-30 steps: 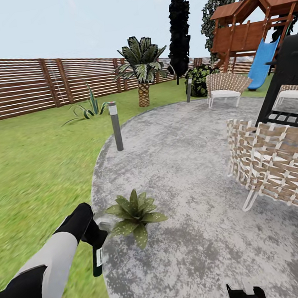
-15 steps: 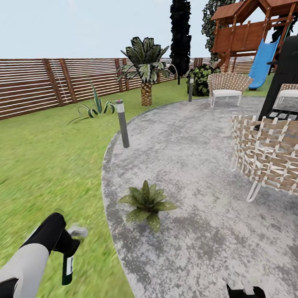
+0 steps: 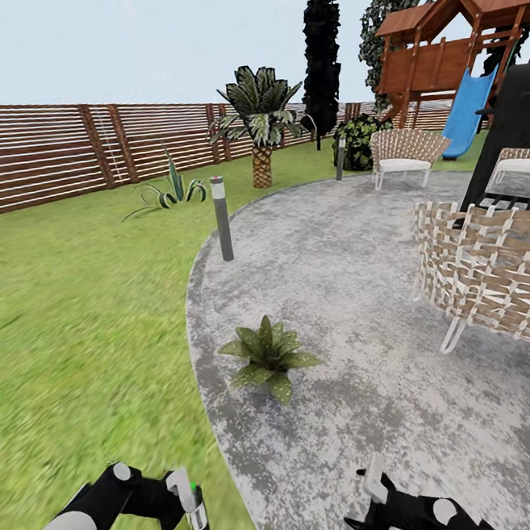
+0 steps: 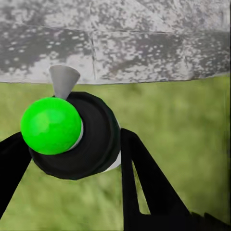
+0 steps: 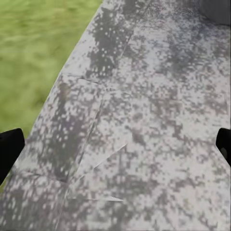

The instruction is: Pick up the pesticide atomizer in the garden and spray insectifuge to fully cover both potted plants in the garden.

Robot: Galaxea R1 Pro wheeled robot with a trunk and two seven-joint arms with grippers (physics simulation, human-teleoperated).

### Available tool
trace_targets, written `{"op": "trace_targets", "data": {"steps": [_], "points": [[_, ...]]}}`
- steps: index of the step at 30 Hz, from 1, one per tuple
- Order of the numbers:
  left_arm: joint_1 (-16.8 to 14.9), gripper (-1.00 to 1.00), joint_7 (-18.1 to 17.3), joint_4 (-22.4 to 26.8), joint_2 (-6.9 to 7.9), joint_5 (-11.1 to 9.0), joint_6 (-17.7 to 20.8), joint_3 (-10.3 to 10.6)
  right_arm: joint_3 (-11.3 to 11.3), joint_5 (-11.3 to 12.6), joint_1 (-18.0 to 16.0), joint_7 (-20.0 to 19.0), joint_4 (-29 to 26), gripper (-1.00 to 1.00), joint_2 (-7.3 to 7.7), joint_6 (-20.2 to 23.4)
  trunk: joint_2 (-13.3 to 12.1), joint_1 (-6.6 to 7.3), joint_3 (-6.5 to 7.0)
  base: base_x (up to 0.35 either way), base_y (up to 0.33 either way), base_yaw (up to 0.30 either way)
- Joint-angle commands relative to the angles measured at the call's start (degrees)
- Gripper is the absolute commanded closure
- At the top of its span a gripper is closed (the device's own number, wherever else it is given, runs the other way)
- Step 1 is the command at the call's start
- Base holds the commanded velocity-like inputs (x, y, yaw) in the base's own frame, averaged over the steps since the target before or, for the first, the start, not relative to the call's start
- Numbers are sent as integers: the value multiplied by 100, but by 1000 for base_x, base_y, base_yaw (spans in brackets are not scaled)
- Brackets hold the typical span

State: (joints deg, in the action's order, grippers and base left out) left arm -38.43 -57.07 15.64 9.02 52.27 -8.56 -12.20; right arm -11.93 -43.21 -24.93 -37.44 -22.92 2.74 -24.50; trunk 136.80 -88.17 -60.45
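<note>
Left gripper (image 3: 184, 504) is clamping the pesticide atomizer (image 3: 196, 513); left wrist view confirms it, with black fingers (image 4: 144, 178) sitting either side of the bottle's black top (image 4: 91, 139) and a green button (image 4: 51, 125) and grey nozzle (image 4: 64, 81) pointing toward the paving edge. Bottle is hanging over the lawn (image 3: 75, 316), just off the paved round (image 3: 368, 328), on the near side of the potted plant (image 3: 269, 356) and well apart from it.

Right gripper (image 3: 371, 498) is holding nothing, jaws standing apart over bare paving; fingertips (image 5: 9, 149) are showing at both edges of the right wrist view.

Progress: pickup is done. Spraying looks not started on this plant, no mist or residue visible on the rosette. Only one rosette is in view; the second one still needs locating and covering.

Versus half a second ago: the left arm is pulling in lower and nearer the robot, with the bottle now more upright and further from the plant. The right gripper is rising into the head view. The plant, bollard light (image 3: 222, 218) and wicker chair (image 3: 493, 275) are shifting only slightly, so the camera is barely moving.
</note>
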Motion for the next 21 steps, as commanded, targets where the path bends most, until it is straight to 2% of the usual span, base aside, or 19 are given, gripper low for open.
{"op": "trace_targets", "data": {"steps": [1, 3, 5, 7, 11, 12, 15, 17, 19, 20, 21], "points": [[24, 100, -28, -12, -93, 80, -112, -32, -47, -54, -3, -298, -138, -100, -8, -29, 2, 1, -5, 0, 0, 0], [48, 100, -35, -20, -231, 171, -145, 109, -46, -52, -3, -596, -320, -100, -12, -29, 2, 1, -5, 0, 0, 0], [56, 100, -40, -18, -488, 332, -146, 569, -46, -46, -5, -1000, -627, -100, -61, -29, 2, 1, -5, 0, 0, 0], [56, 100, -52, -17, -599, 359, -118, 751, -46, -47, -6, -1120, -777, -100, -164, -23, 2, 1, -5, 0, 0, 0], [47, 100, -324, -17, -704, 380, -68, 834, -42, -54, -3, -1188, -877, -100, -270, -11, 2, 1, -5, 0, 0, 0], [47, 100, -361, -17, -709, 383, -68, 837, -42, -55, -3, -1191, -882, 100, -294, -11, 2, 1, -5, 0, 0, 0], [53, 100, -414, -21, -734, 381, -67, 842, -38, -67, -8, -1199, -896, 100, -484, -11, 2, 1, -5, 0, 0, 0], [55, 100, -418, -17, -820, 383, -81, 848, -27, -130, -11, -1215, -898, 100, -599, -11, 2, 1, -5, 0, 0, 0], [55, 100, -418, -3, -899, 388, -101, 858, 231, -185, -11, -1220, -899, 100, -641, -16, 2, 1, -5, 0, 0, 0], [55, 100, -419, 24, -964, 388, -117, 868, 514, -193, -12, -1217, -907, 100, -659, -18, 2, 1, -5, 0, 0, 0], [55, 100, -412, 38, -1033, 389, -124, 874, 670, -195, -12, -1215, -913, 100, -678, -15, 2, 1, -5, 0, 0, 0]]}}
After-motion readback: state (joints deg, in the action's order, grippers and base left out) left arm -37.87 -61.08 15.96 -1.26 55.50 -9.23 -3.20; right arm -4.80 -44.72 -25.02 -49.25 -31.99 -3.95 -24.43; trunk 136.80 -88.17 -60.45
